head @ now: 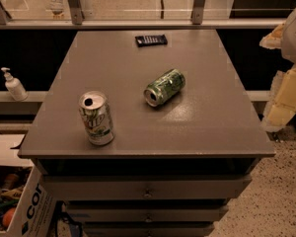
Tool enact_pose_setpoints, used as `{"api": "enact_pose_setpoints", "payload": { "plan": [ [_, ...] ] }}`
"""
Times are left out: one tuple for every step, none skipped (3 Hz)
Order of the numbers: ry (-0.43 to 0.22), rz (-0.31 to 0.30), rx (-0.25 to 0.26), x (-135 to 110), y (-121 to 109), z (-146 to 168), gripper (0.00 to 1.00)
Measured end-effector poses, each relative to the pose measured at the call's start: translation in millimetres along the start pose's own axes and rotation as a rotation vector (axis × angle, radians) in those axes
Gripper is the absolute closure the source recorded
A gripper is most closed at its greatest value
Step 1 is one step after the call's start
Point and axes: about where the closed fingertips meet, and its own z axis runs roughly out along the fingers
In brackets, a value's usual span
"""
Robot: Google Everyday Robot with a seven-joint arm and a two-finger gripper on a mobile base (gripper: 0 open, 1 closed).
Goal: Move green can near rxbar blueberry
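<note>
The green can (164, 87) lies on its side near the middle of the grey table top (202, 127), its open end pointing toward the front left. The rxbar blueberry (151, 40), a small flat dark bar, lies near the table's far edge, well behind the can. My gripper (286, 95) shows as pale yellowish parts at the right edge of the view, off the table's right side and apart from both things. It holds nothing that I can see.
A white-and-silver can with green lettering (95, 117) stands upright at the front left of the table. A pump bottle (12, 84) stands on a ledge to the left. A cardboard box (24, 211) sits on the floor at the lower left. Drawers (148, 191) are under the table top.
</note>
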Motion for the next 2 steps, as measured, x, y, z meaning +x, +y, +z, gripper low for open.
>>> {"api": "enact_pose_setpoints", "payload": {
  "plan": [
    [0.000, 0.000, 0.000, 0, 0, 0, 0.00],
    [-0.022, -0.016, 0.022, -5, -11, 9, 0.00]
  ]
}}
